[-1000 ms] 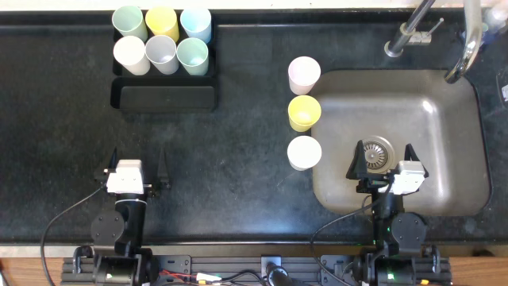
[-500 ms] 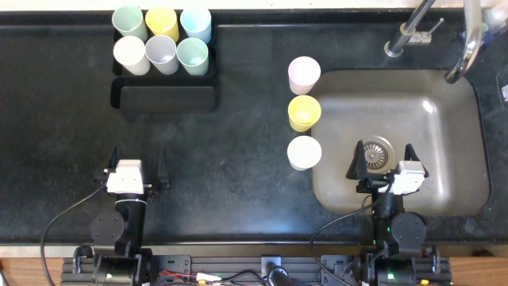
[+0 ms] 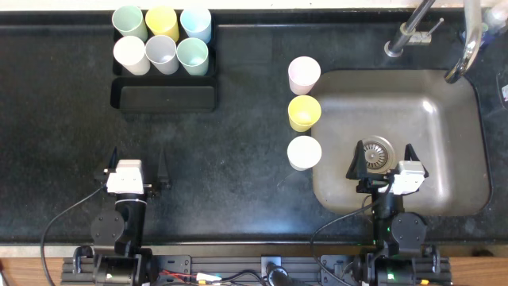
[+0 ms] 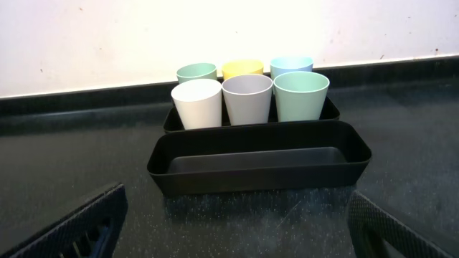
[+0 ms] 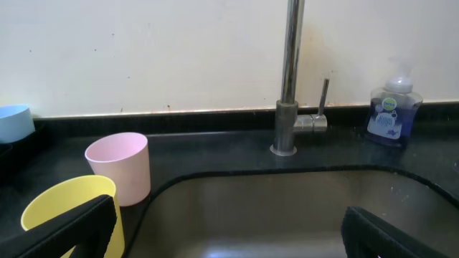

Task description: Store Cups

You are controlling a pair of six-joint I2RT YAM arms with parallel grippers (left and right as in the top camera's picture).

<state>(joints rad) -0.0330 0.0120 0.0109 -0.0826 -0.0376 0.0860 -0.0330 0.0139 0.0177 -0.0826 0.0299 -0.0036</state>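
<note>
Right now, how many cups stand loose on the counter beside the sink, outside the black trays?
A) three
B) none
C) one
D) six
A: a pink cup, a yellow cup and a white cup stand in a row on the counter along the sink edge; six more cups sit in the rear black tray.

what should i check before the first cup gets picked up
1. Left gripper open and holding nothing: ok.
2. Right gripper open and holding nothing: ok.
3. Pink cup, yellow cup and white cup standing in a row beside the sink: ok.
4. Front tray has room for cups: ok, it is empty.
5. Back tray has free space: not ok, six cups fill it.
6. Loose cups dry inside: cannot tell.
</note>
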